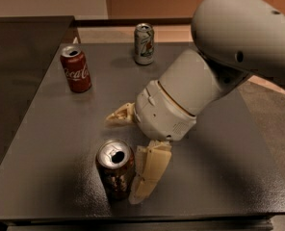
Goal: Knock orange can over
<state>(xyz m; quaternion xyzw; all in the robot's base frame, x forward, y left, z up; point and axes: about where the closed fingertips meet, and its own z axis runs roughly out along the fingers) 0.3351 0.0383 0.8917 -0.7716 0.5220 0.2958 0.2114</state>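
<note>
The orange can [112, 176] stands upright near the front edge of the dark grey table [229, 177], with mottled orange-brown sides and a silver top. My gripper [122, 160] is open, its cream fingers spread wide. One finger [149, 173] points down and rests against the can's right side. The other finger [120, 115] points left, just behind the can and above the table. The big white arm [214, 71] comes in from the upper right.
A red Coca-Cola can [76, 68] stands upright at the back left. A white-and-green can [144, 43] stands at the back middle. The table's front edge is just below the orange can. A darker surface [17, 66] lies to the left.
</note>
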